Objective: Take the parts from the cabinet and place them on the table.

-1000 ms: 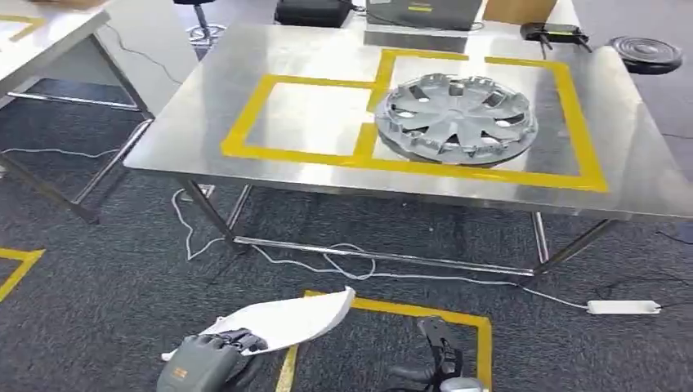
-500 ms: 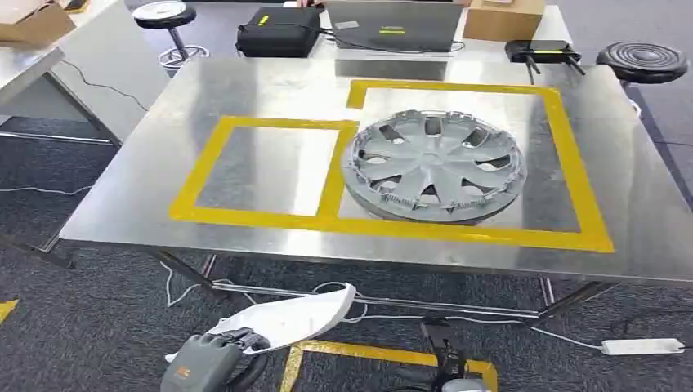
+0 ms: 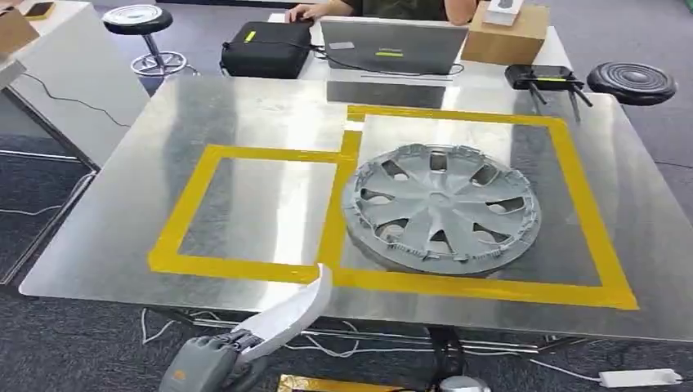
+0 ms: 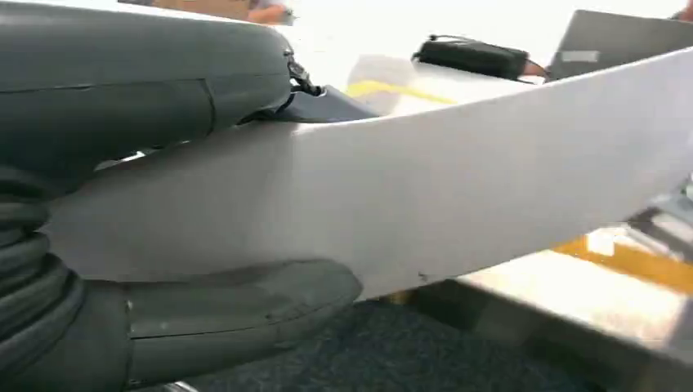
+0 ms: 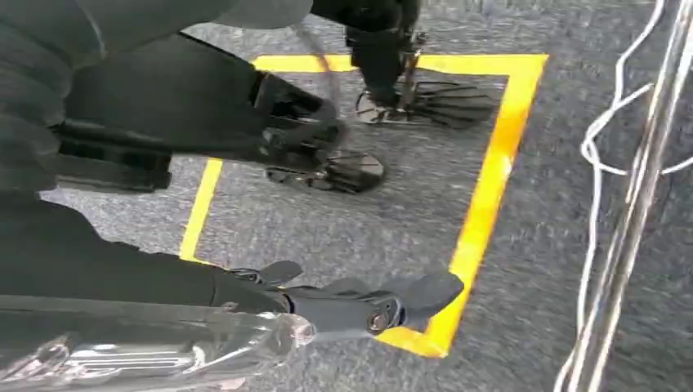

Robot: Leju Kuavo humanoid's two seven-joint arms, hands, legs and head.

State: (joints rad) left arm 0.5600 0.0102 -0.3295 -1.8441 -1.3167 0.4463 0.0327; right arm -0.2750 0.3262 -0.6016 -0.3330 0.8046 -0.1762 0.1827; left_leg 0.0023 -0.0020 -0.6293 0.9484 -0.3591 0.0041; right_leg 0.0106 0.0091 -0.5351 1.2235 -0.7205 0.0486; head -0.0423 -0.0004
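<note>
My left hand [image 3: 204, 367] grips a white curved panel [image 3: 290, 314] low at the front left; its far tip overlaps the near edge of the steel table [image 3: 245, 106]. The left wrist view shows the panel [image 4: 458, 188] clamped between thumb and fingers [image 4: 163, 106]. A grey hubcap [image 3: 441, 208] lies inside the right yellow-taped box. The left taped box [image 3: 192, 208] is bare. My right hand [image 3: 441, 351] hangs low by the table's front, dark fingers stretched out over the carpet [image 5: 359, 302], holding nothing that I can see.
Behind the table sit a laptop [image 3: 392, 45], a black bag [image 3: 266, 49], a cardboard box [image 3: 502, 37] and a person [image 3: 392, 6]. A stool [image 3: 139, 20] stands far left. On the floor are a power strip [image 3: 637, 377], cables and a yellow taped square [image 5: 482, 212].
The whole picture has shifted: the camera has come closer to the table, which looms larger. The white panel has risen in my left hand to the table's near edge.
</note>
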